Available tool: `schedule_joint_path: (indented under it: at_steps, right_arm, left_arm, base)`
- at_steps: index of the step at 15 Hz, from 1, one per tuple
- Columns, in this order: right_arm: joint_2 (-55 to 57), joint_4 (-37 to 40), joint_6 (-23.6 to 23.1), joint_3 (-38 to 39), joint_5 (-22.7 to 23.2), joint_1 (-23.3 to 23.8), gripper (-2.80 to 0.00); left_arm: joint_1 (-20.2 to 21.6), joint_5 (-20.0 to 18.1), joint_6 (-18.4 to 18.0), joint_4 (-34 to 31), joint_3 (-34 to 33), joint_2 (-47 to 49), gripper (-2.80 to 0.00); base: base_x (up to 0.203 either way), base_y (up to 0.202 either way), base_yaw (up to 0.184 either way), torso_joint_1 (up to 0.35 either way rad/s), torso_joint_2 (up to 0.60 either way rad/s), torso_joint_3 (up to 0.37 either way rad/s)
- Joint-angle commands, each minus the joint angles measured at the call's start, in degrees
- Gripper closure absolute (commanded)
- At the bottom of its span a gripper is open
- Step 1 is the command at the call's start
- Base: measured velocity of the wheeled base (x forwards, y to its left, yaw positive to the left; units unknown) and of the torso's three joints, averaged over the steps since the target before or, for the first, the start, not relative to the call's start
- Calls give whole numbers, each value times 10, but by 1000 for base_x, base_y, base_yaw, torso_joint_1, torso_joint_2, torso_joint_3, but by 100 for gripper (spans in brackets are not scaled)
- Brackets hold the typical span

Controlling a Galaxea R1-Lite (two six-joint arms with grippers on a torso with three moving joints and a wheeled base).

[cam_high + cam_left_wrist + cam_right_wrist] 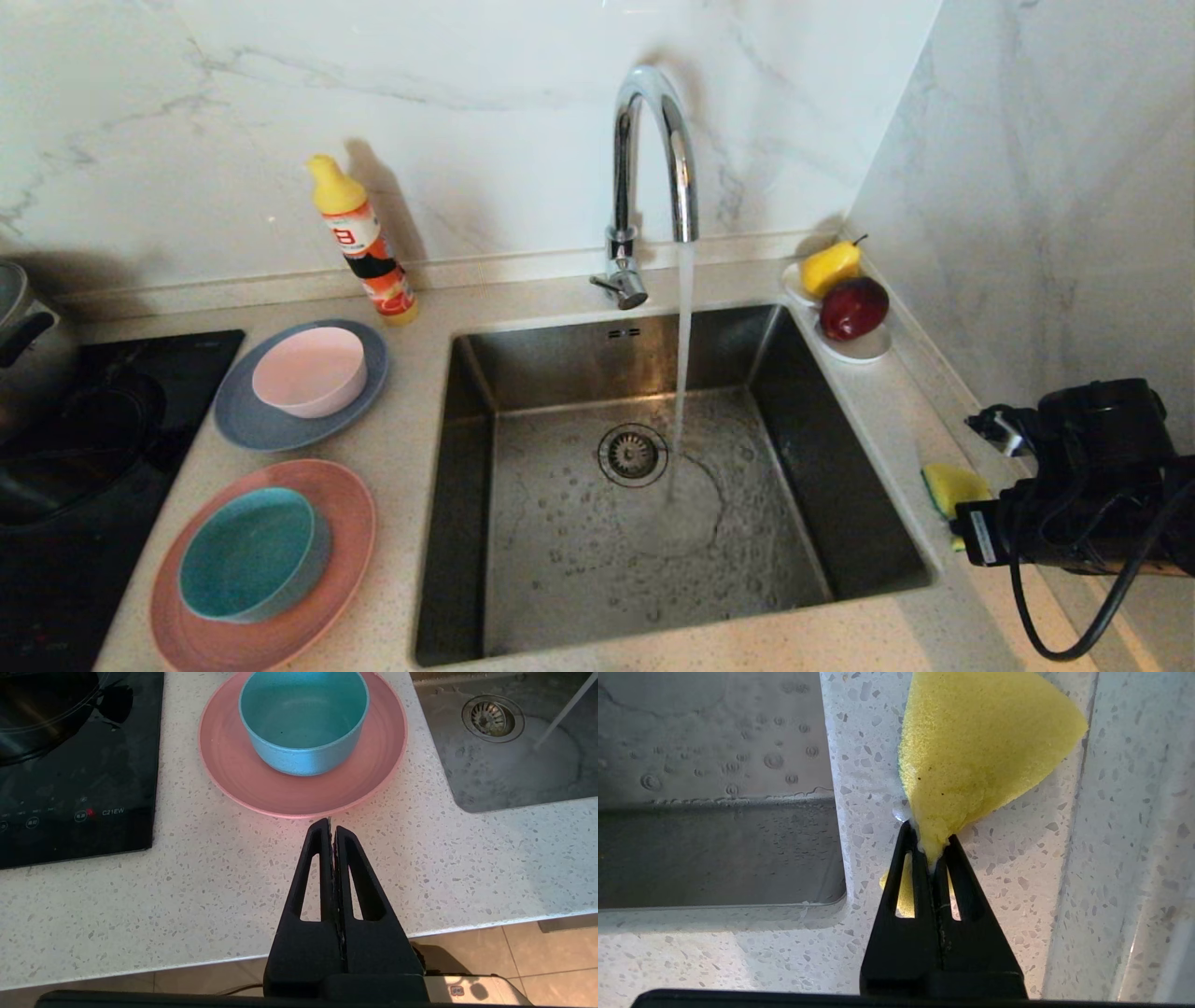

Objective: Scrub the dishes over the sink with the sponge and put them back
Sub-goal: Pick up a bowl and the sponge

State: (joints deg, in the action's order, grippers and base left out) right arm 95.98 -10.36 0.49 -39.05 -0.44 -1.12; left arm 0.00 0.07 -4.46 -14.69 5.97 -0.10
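Note:
The yellow sponge (952,485) lies on the counter strip right of the sink (812,448), and my right gripper (930,842) is shut on its near end, pinching the sponge (980,751) into a cone. In the head view the right wrist hides those fingers. A pale pink bowl (310,371) sits on the blue-grey plate (245,425) left of the sink. Nearer me, a teal bowl (247,553) rests on the salmon-pink plate (345,523). My left gripper (331,826) is shut and empty, over bare counter just short of the salmon plate (233,765).
Water runs from the chrome tap (653,140) into the wet basin beside the drain strainer (632,455). A soap bottle (364,243) stands behind the plates. A white dish (864,350) with pear and apple sits far right. A black cooktop (93,448) lies left; a wall stands close on the right.

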Motion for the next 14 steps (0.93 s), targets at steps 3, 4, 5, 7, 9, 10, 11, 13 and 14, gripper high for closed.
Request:
schedule_joint_path:
  at_steps: [3,4,5,7,9,10,11,13,14]
  right_arm:
    - [-13,0,0,-3,-1,0,0]
    - [-30,2,-1,-3,-1,0,0]
    - [-54,10,-3,-2,1,-1,0]
    - [-113,52,-6,-4,15,-13,0]
    - [-179,110,-7,-7,51,-39,0]
    - [-204,136,-6,-10,62,-62,0]
    - [-227,156,-4,-12,68,-88,0]
    - [-258,178,-1,-16,71,-122,0]
    - [-266,185,3,-17,71,-136,0]
  left_arm:
    - [0,0,0,-1,0,0,0]
    - [0,0,0,-1,0,0,0]
    - [0,0,0,-1,0,0,0]
    - [0,0,0,-1,0,0,0]
    - [0,0,0,-1,0,0,0]
    - [0,0,0,-1,0,0,0]
    - [0,0,0,-1,0,0,0]
    - [0,0,0,-1,0,0,0]
    - [0,0,0,-1,0,0,0]
  base:
    - [0,0,0,0,0,0]
    - [0,0,0,0,0,0]
    - [0,0,0,0,0,0]
    - [0,0,0,0,0,0]
    - [0,0,0,0,0,0]
    - [0,0,0,0,0,0]
    - [0,0,0,0,0,0]
    - [0,0,0,0,0,0]
    - [0,0,0,0,0,0]
